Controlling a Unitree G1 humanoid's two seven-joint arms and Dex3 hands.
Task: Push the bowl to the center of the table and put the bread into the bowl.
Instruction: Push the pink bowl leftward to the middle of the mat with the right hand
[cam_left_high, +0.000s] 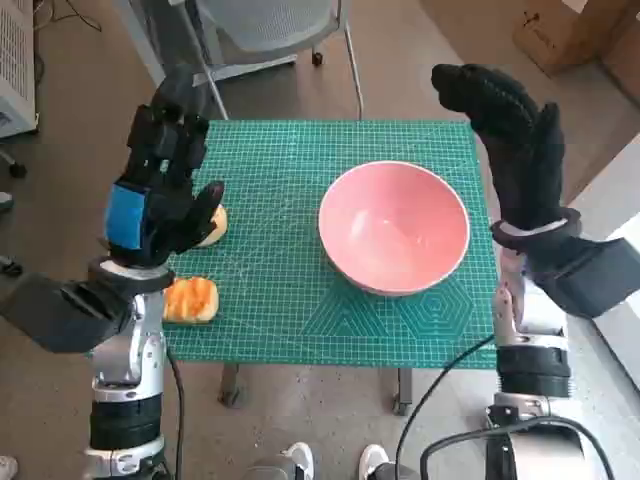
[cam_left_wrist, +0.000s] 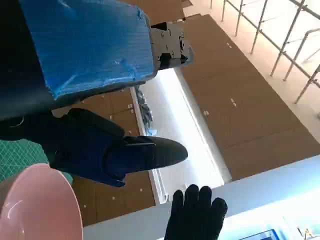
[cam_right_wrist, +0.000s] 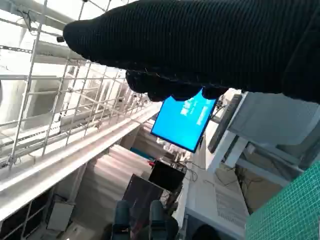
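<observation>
A pink bowl (cam_left_high: 394, 226) stands on the green cutting mat (cam_left_high: 290, 290), right of the mat's middle; its rim (cam_left_wrist: 35, 200) also shows in the left wrist view. Two pieces of bread lie at the mat's left side: an orange-brown one (cam_left_high: 190, 299) near the front corner and a paler one (cam_left_high: 213, 226), half hidden behind my left hand (cam_left_high: 165, 190). That hand is raised above the left edge, fingers apart, holding nothing. My right hand (cam_left_high: 515, 140) is raised upright beside the bowl's right rim, fingers spread and empty; the glove (cam_left_wrist: 196, 215) shows in the left wrist view.
A grey chair (cam_left_high: 270, 30) stands behind the table. A cardboard box (cam_left_high: 575, 30) sits on the floor at the far right. A person's feet (cam_left_high: 335, 462) show below the table's front edge.
</observation>
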